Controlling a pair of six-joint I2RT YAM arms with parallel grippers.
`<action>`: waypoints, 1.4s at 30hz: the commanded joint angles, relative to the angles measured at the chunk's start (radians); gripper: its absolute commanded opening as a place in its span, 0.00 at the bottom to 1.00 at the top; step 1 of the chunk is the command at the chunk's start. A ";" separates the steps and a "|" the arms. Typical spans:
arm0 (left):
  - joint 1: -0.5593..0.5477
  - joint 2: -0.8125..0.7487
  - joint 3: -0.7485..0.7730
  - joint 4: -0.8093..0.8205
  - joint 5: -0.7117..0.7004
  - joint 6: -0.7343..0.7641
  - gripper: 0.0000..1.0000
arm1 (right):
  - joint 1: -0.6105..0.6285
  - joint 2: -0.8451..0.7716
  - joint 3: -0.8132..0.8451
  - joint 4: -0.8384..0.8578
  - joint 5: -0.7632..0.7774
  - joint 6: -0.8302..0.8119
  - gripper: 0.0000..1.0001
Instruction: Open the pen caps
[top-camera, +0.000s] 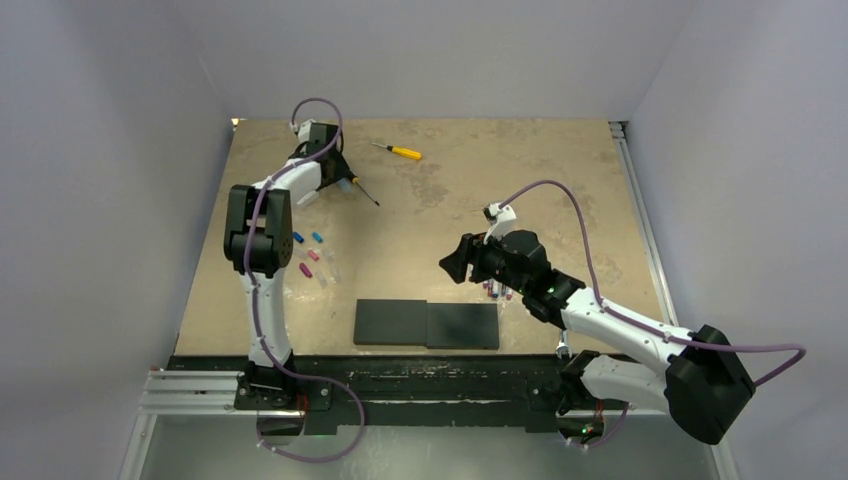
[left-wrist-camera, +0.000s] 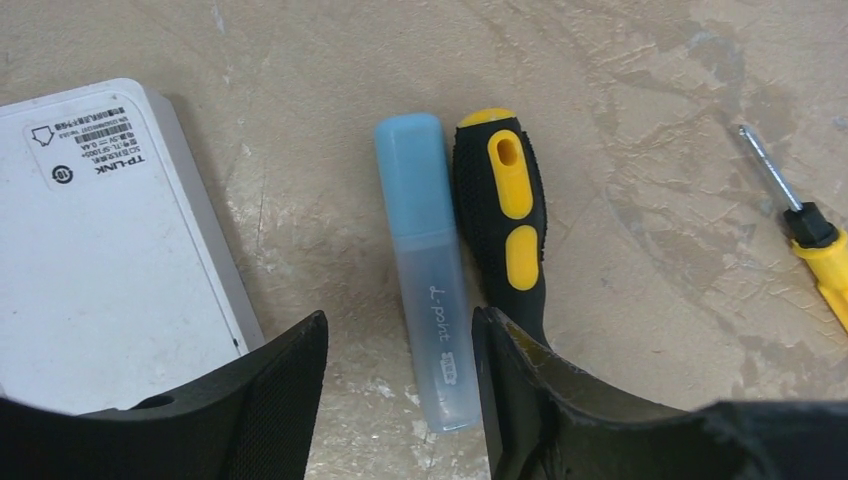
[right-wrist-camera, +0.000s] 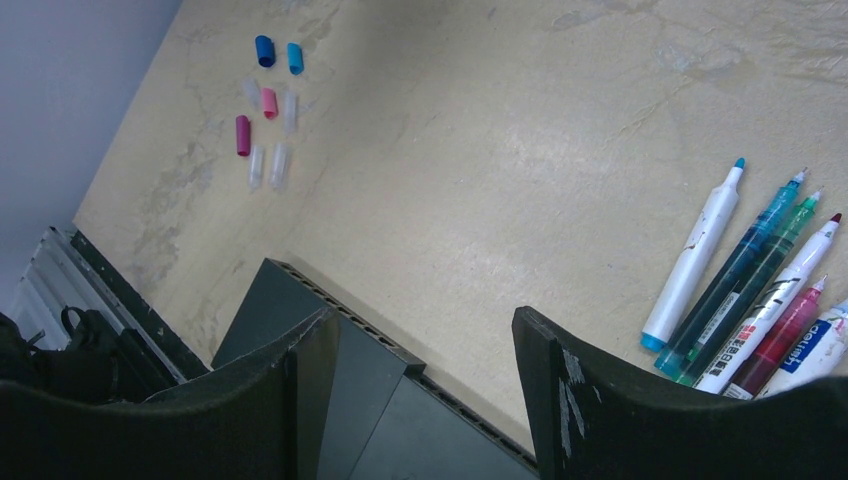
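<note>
I sit inside a plain booth: a pale grey back wall (top-camera: 430, 50) ahead of me, with a left wall (top-camera: 90, 200) and a right wall (top-camera: 760, 150) of the same flat tone closing in the sides. Below me lies the table (top-camera: 450, 200), its top a sandy beige, mottled with darker blotches and fine scuffs, matt under soft, even light that throws only faint shadows. A metal track (top-camera: 640, 230) runs along its right edge to the far corner. At the near edge a black strip (top-camera: 430, 370) crosses the width, with a ribbed aluminium rail (top-camera: 190, 390) just beside it at the left.
</note>
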 joint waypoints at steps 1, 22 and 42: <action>0.000 0.022 0.049 -0.030 -0.046 0.007 0.52 | 0.002 -0.016 0.036 0.009 -0.006 -0.014 0.67; 0.001 -0.070 -0.012 0.009 -0.003 0.010 0.00 | 0.002 -0.047 0.061 -0.026 0.010 -0.023 0.67; -0.053 -1.143 -1.011 1.217 0.736 -0.555 0.00 | 0.031 -0.103 0.116 0.396 -0.335 0.133 0.85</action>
